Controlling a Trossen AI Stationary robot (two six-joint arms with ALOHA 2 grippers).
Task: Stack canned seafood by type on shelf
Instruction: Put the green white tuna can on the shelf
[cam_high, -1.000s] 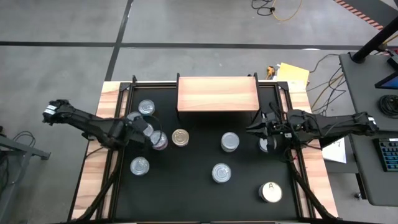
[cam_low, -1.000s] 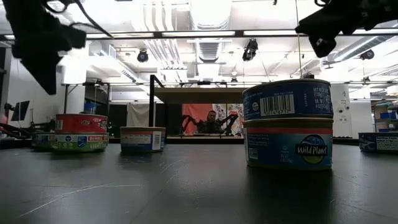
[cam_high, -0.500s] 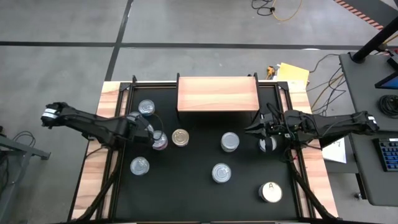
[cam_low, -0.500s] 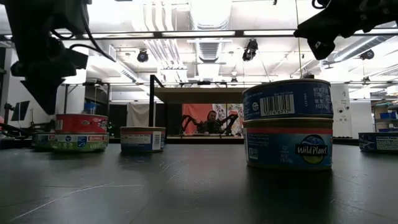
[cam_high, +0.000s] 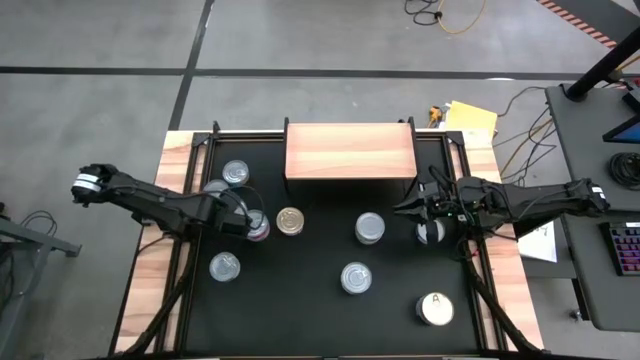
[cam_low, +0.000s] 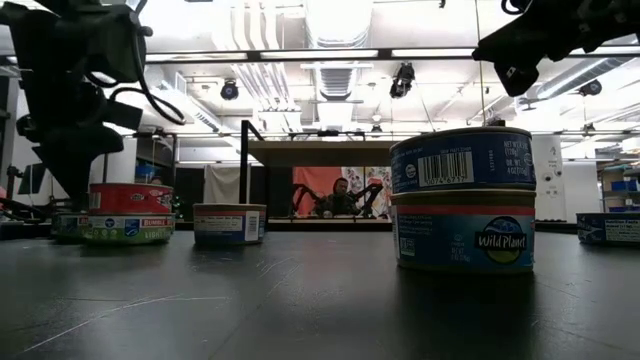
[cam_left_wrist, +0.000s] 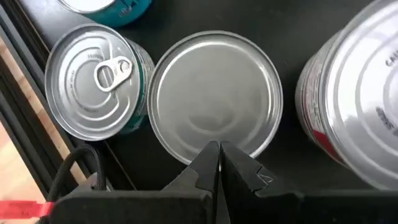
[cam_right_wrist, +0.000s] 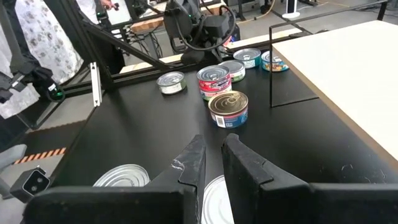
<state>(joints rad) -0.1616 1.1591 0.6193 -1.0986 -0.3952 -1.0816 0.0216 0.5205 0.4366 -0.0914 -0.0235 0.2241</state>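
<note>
On the black tabletop (cam_high: 320, 310), 9 cans (cam_high: 356, 277) and 1 shelf (cam_high: 350, 151).

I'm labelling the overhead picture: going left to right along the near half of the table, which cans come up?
Silver-topped can → second silver-topped can → white-topped "A" can.

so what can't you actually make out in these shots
- High view: the left gripper covers the can under it, so its lid stays hidden.
- High view: can labels, sides unseen from above.
- Low view: the shelf top, seen edge-on.
- Right wrist view: the can below the fingers, cut off by the edge.
</note>
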